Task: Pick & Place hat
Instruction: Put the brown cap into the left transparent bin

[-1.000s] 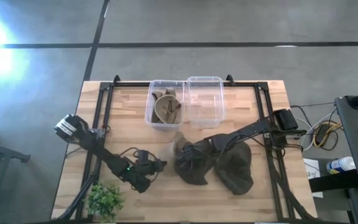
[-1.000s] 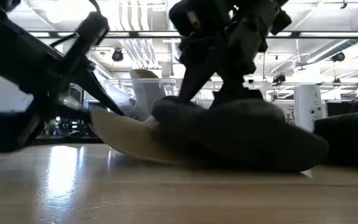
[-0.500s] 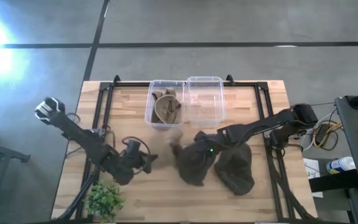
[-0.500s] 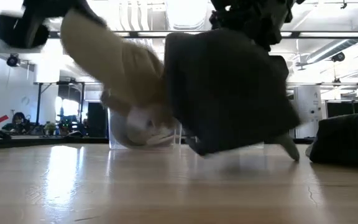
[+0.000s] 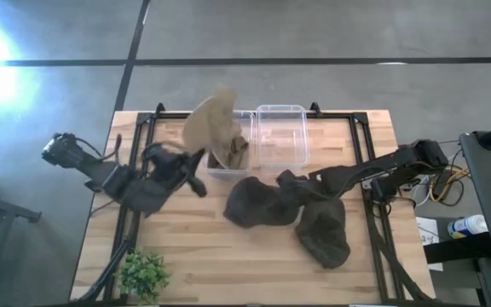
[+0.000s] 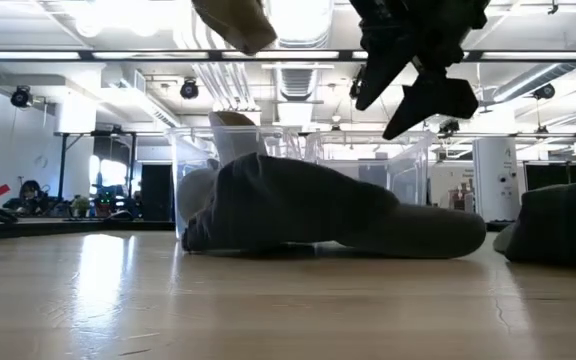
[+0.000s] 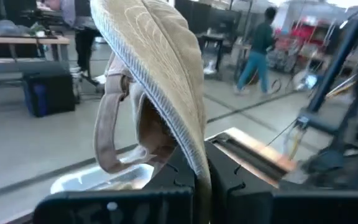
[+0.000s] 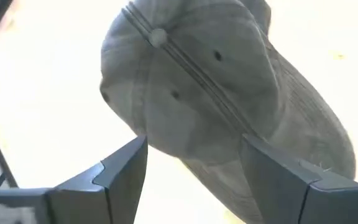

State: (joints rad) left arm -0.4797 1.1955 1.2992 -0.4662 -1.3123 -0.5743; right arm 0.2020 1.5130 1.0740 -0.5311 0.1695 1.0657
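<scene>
A tan hat (image 5: pixel 214 128) is raised over the left clear bin (image 5: pixel 214 173), in my left gripper (image 5: pixel 193 168), which is shut on it. In the low view the tan hat (image 6: pixel 233 20) shows at the top edge. A dark grey cap (image 5: pixel 258 203) lies flat on the table in front of the bins, and the low view shows the cap (image 6: pixel 318 210) with its underside on the wood. My right gripper (image 6: pixel 408 95) is open above the cap's right end. In the right wrist view its fingers (image 8: pixel 194 168) stand apart with the cap (image 8: pixel 216 81) beyond them. My left gripper holds the tan hat by the edge of its brim (image 7: pixel 197 168), pinched between the two fingers. The hat stands up beyond the fingers, lifted clear of the table, with its strap (image 7: pixel 107 137) hanging in a loop at the side.
The left bin holds more tan hats (image 5: pixel 228 149); a second clear bin (image 5: pixel 280 136) stands right of it. Another dark hat (image 5: pixel 322 228) lies near the table's right side. A small green plant (image 5: pixel 143 273) sits at the near left corner. Black frame rails run along the table's sides.
My left gripper has risen and swung toward the far edge, carrying the tan hat from the table up over the left bin. My right gripper drew up and toward the far edge; the dark cap has fallen flat on the table.
</scene>
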